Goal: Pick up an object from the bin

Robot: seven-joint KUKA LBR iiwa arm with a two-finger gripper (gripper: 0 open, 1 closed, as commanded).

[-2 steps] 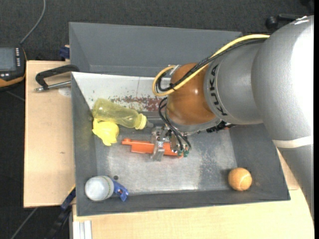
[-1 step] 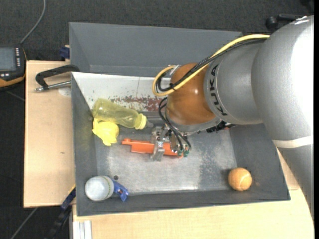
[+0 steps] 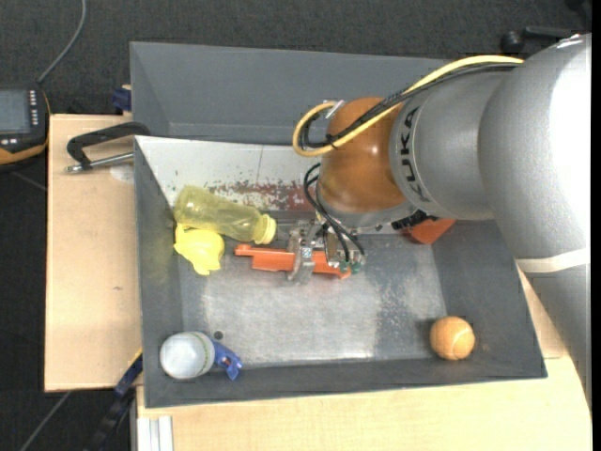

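The end effector [image 3: 315, 255] is down on a long orange tool [image 3: 258, 255] that lies flat on the bin [image 3: 310, 332] floor and runs out from under it toward the view's left. Whether it is apart or clamped I cannot tell, because the wrist and cables cover the contact. If taken near one end, the tool could swing or slip on lifting and nudge the yellow bottle [image 3: 218, 212] just beside it. An orange piece [image 3: 427, 227] to the end effector's right is half hidden by the arm.

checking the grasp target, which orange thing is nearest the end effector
The long flat orange piece mid-bin, directly under the end effector; the orange ball sits apart in the near right corner.
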